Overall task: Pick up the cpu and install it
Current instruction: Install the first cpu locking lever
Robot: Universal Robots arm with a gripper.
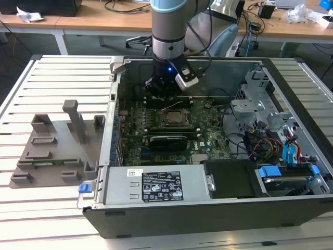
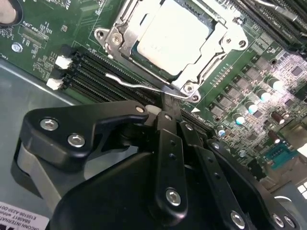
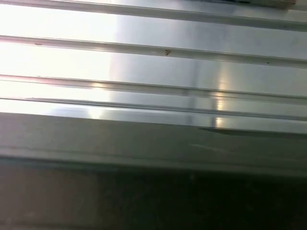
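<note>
The cpu [image 2: 172,36] lies flat in the motherboard socket, its pale silvery top inside the metal load frame [image 2: 115,36]. In the exterior view the cpu [image 1: 171,117] sits mid-board inside the open computer case. My gripper [image 2: 166,101] hangs just beside the socket, its black fingers [image 2: 169,139] drawn together and shut. The tips meet at the thin wire socket lever [image 2: 132,85], which sticks out from the frame over the memory slots. The lever is not pinched between them. In the exterior view the gripper [image 1: 164,97] stands over the board just behind the socket.
Black memory slots [image 2: 91,72] run beside the socket. The power supply [image 1: 156,185] fills the case's front, with drive cages and cables [image 1: 270,140] at the exterior view's right. A grey fixture [image 1: 57,146] sits on the slatted table [image 3: 144,62] at the exterior view's left.
</note>
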